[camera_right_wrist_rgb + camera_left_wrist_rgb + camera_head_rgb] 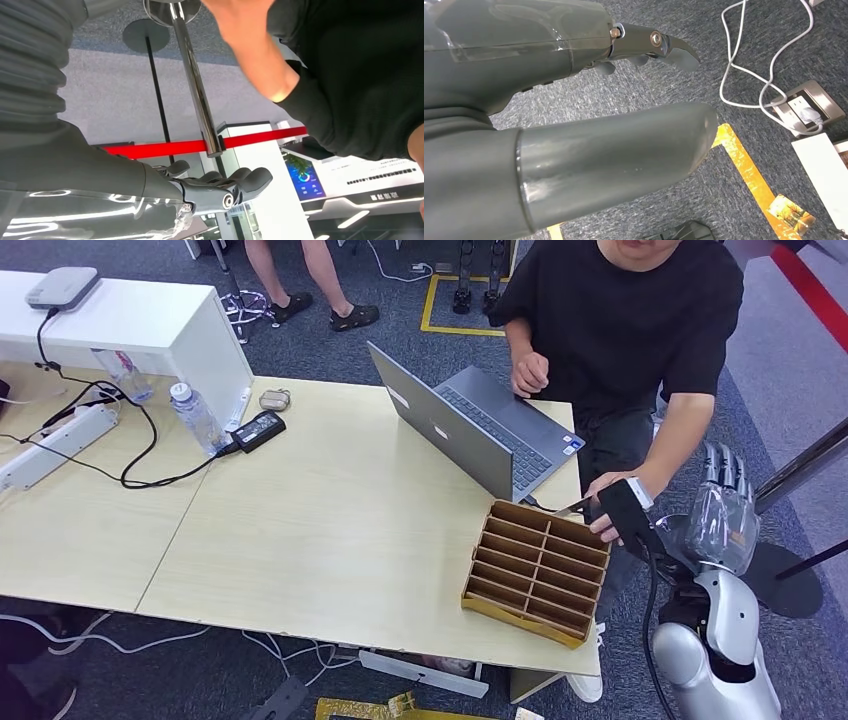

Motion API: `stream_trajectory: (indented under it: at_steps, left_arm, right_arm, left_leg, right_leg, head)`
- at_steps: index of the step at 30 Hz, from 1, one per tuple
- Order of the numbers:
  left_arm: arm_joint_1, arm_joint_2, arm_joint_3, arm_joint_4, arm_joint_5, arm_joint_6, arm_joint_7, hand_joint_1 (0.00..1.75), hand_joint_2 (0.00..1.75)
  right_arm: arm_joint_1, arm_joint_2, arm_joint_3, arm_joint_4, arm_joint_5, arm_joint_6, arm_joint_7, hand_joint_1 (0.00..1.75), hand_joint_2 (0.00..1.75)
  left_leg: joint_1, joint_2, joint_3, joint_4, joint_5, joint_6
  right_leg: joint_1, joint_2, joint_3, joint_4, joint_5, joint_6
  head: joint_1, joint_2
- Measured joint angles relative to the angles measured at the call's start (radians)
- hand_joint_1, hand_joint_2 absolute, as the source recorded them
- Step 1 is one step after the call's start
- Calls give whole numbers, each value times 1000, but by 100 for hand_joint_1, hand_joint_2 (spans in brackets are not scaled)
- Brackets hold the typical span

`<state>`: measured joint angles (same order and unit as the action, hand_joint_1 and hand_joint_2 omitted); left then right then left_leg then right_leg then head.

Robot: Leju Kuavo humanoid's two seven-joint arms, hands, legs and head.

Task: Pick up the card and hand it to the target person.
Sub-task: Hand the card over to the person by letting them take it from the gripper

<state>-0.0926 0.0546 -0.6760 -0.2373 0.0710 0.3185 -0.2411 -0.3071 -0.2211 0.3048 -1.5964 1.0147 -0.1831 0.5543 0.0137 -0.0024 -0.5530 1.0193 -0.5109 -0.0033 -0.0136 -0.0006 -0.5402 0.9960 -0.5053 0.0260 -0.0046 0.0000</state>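
Observation:
A person in a black shirt (640, 330) sits at the table's far right corner. Their hand (606, 508) is lowered beside the cardboard box and pinches a thin card (571, 507), seen edge-on and pointing toward the box. My right hand (724, 508) is raised just right of that hand, off the table edge, fingers apart and nothing in it. In the right wrist view my right hand (220, 192) is bare, with the person's forearm (255, 55) beyond it. My left hand (574, 115) hangs over the carpet, holding nothing.
A cardboard box with several dividers (540, 570) stands at the table's near right corner, an open laptop (470, 430) behind it. A water bottle (197, 418), power adapter (258, 430) and power strip (55, 445) lie at left. A stanchion pole (800, 470) stands right of my arm.

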Motion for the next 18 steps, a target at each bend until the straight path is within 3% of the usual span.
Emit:
stream_trajectory:
  at_steps: [8,18]
  left_arm:
    - [0,0,0,0,1,1,-1,0,0]
    - [5,-2,0,0,16,5,0,0,0]
  right_arm:
    - [2,3,0,8,11,-15,-1,0,175]
    - [57,22,0,-71,63,-147,-55,0,175]
  left_leg:
    - [0,0,0,0,0,0]
    - [0,0,0,0,0,0]
  right_leg:
    - [0,0,0,0,0,0]
    - [0,0,0,0,0,0]
  head:
    - [0,0]
    - [0,0]
